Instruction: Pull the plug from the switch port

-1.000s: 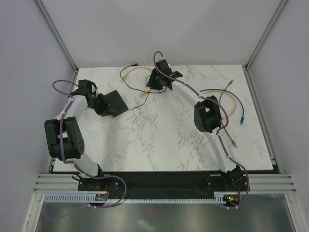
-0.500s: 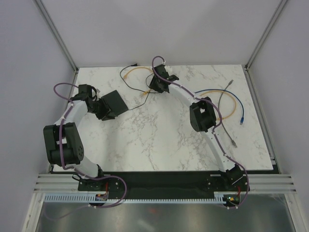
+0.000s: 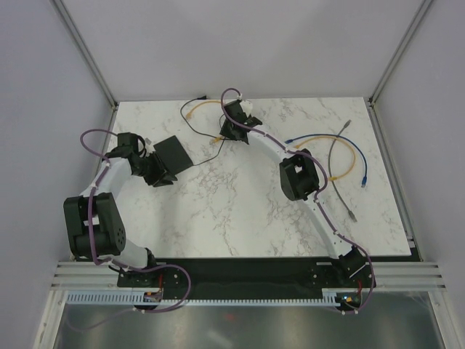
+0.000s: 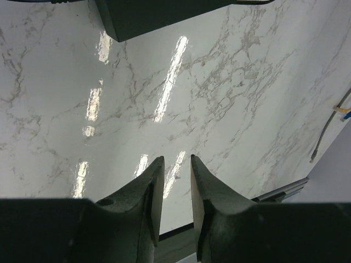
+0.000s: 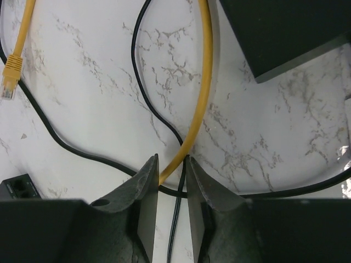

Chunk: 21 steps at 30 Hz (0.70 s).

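Observation:
The flat black box [image 3: 176,150] with the switch port lies at the back left; the port itself does not show. My left gripper [image 3: 163,174] sits just in front of the box. In the left wrist view it [image 4: 176,160] is open and empty, with the box [image 4: 153,16] beyond its fingertips. My right gripper [image 3: 227,135] hovers over the cables at the back centre. It [image 5: 171,159] is open, and a yellow cable [image 5: 204,82] and a thin black cord [image 5: 174,219] run between its fingertips. One yellow plug [image 5: 10,76] lies loose on the marble. A corner of the box [image 5: 285,33] shows at lower left.
Another black object lies by the right gripper. A thin cord [image 3: 207,156] curls toward the box. Blue [image 3: 363,178], grey [image 3: 338,145] and yellow [image 3: 354,163] cables lie at the right. Walls enclose the marble table [image 3: 240,211] on three sides.
The right gripper has moved down over the yellow cable, and its jaws have narrowed a little. The left arm's elbow has swung left. The box has stayed put.

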Available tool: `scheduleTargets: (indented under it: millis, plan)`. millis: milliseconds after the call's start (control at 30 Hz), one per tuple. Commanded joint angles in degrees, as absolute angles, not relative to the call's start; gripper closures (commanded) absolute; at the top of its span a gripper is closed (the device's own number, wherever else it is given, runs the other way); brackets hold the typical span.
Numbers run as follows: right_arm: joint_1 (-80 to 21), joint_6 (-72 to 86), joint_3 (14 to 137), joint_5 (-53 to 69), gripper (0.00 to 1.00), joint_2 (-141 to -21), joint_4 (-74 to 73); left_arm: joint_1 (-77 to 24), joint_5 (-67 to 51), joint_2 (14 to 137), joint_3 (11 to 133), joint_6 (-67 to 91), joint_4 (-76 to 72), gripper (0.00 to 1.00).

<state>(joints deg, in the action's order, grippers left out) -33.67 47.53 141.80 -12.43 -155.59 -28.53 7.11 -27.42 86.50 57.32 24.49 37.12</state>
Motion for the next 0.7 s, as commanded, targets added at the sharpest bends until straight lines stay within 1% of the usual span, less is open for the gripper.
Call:
scheduleTargets:
  millis: [0, 67, 100, 167, 200, 300, 367, 500, 667]
  plan:
    - [-35.0, 45.8, 143.9, -13.9, 0.67, -158.0, -28.4, 7.6, -29.2, 84.3, 56.5, 21.9, 35.9, 0.67]
    - [-35.0, 46.1, 143.7, -13.6, 0.72, -158.6, -28.5, 7.6, -29.3, 84.1, 56.2, 21.8, 35.9, 0.67]
    - [-35.0, 46.4, 143.6, -13.6, 0.78, -158.6, -28.8, 7.6, -29.2, 84.0, 55.9, 21.7, 35.9, 0.67]
    - [-34.9, 46.9, 142.7, -13.5, 0.83, -157.8, -28.8, 7.6, -29.2, 83.5, 55.5, 21.4, 36.0, 0.67]
    - [-34.5, 48.0, 142.5, -13.4, 0.89, -157.3, -28.7, 7.6, -29.1, 83.3, 55.0, 21.3, 36.0, 0.67]
    - [-32.9, 51.7, 142.2, -10.2, 0.94, -155.4, -28.0, 7.8, -29.1, 82.9, 54.8, 21.2, 36.0, 0.67]
    - [-32.2, 52.1, 141.9, -7.5, 1.0, -154.0, -25.9, 7.8, -29.3, 82.9, 55.0, 21.1, 35.9, 0.67]
    - [-30.7, 50.7, 141.8, -4.0, 1.0, -149.9, -24.7, 7.9, -29.5, 83.6, 56.5, 21.0, 35.9, 0.67]
    - [-30.4, 44.9, 135.5, -2.9, 1.0, -140.7, -24.6, 8.0, -30.0, 84.7, 57.9, 21.2, 36.0, 0.67]
